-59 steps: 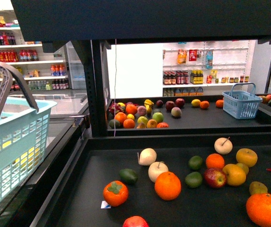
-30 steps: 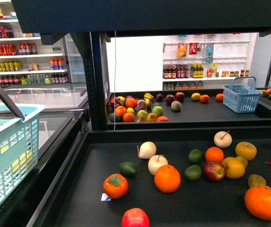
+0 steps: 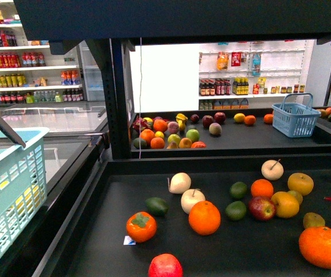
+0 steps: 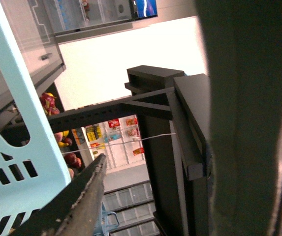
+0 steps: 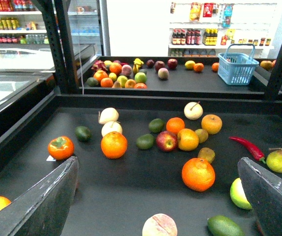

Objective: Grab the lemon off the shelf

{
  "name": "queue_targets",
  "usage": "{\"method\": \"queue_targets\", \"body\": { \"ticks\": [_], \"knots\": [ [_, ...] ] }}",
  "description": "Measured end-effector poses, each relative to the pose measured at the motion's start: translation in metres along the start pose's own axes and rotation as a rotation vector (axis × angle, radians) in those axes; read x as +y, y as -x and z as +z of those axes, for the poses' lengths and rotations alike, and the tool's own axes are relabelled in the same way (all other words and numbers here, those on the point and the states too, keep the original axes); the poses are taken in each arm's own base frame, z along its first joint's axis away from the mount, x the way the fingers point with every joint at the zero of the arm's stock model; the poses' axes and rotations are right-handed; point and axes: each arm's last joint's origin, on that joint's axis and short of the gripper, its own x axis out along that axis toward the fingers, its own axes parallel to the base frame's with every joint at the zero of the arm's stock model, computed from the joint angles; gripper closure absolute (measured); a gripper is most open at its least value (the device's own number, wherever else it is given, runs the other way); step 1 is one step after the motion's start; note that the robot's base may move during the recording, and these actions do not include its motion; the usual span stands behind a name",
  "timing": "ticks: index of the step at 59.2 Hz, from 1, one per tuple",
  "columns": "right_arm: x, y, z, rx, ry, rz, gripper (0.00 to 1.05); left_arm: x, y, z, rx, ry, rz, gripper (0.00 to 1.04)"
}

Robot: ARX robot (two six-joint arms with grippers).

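The black shelf's lower tray [image 3: 96, 231] holds loose fruit: oranges, apples, limes, a persimmon [image 3: 141, 226]. Two yellow round fruits [image 3: 300, 183] [image 3: 286, 204] lie at its right; I cannot tell which one is a lemon. They also show in the right wrist view [image 5: 211, 124]. My right gripper [image 5: 155, 206] is open and empty, hovering over the tray's near part, with its fingers [image 5: 42, 201] wide apart. My left gripper [image 4: 165, 206] is shut on the basket handle [image 3: 0, 124]. The light blue basket [image 3: 9, 184] hangs at the far left.
A black upright post [image 3: 118, 104] stands at the tray's back left. A further black tray [image 3: 252, 141] behind holds more fruit and a blue basket [image 3: 295, 118]. A red chili [image 5: 248, 146] and a pear [image 5: 279, 160] lie at the right. White store shelves stand behind.
The light blue basket and its handle have moved left and lower, partly out of the front view. The fruit has not moved.
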Motion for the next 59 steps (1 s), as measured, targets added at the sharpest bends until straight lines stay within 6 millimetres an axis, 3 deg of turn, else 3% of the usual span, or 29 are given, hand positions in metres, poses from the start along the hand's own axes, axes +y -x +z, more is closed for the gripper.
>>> {"method": "queue_targets", "body": {
  "ticks": [11,37,45,59],
  "knots": [
    [0.000,0.000,0.000,0.000,0.000,0.000,0.07,-0.009,0.001,0.007,0.009,-0.047,0.103,0.07],
    [0.000,0.000,0.000,0.000,0.000,0.000,0.07,-0.058,0.003,0.017,0.016,-0.112,0.205,0.08],
    [0.000,0.000,0.000,0.000,0.000,0.000,0.07,-0.078,0.009,0.017,0.006,-0.187,0.328,0.08],
    [0.000,0.000,0.000,0.000,0.000,0.000,0.07,-0.116,0.044,0.000,0.079,-0.481,0.642,0.08]
  ]
}}
